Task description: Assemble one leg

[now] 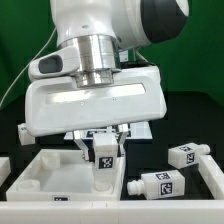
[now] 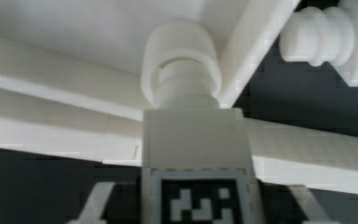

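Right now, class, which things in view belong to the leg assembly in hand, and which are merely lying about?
In the job:
- white two-finger hand
- short white tagged plastic leg, gripped in that hand
- large white square plastic tabletop tray, below the held leg

Lying about:
- two more short white tagged plastic legs, loose at the exterior view's right

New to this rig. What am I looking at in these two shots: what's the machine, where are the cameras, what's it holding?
It is one robot arm with a two-finger gripper. The exterior view is taken from a camera off the arm. The wrist view comes from a camera on the wrist, close to the held part. The gripper is shut on the leg, a white post with a black-and-white tag. Beneath it lies the white tray-like tabletop. A loose leg and a second loose leg lie on the black table.
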Available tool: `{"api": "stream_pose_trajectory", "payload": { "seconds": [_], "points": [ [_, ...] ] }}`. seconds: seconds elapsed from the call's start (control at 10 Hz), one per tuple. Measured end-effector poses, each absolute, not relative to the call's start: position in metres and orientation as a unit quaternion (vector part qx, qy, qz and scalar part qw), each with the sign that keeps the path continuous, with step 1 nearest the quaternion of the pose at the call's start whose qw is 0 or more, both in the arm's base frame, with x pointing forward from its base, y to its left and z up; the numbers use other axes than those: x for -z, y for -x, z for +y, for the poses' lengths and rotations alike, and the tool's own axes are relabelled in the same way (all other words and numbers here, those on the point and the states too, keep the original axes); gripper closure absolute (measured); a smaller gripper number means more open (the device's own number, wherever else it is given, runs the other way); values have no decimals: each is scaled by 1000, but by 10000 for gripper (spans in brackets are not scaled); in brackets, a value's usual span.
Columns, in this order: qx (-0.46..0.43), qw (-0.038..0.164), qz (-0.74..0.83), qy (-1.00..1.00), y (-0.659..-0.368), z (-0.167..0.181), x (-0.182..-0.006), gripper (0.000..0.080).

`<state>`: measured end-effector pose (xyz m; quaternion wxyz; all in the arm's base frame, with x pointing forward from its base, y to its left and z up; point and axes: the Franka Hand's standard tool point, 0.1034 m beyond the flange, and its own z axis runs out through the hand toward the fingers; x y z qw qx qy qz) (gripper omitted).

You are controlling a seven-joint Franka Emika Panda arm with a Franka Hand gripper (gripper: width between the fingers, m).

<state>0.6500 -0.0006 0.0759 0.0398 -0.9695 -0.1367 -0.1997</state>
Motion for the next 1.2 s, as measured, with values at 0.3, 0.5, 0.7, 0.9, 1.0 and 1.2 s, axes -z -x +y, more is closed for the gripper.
{"api": "stream_pose_trajectory", "payload": {
  "seconds": [0.3, 0.5, 0.7, 0.9, 1.0, 1.2],
  "points": [
    [215, 22, -130, 968, -650, -9, -68, 521],
    [236, 0, -125, 964, -649, -14, -68, 521],
    [237, -4, -119, 964, -644, -17, -64, 282],
    [237, -4, -119, 964, -644, -17, -64, 192],
    [235, -1, -116, 965, -644, -17, -65, 157],
    [217, 22, -113, 969, -648, -14, -95, 152]
  ]
}}
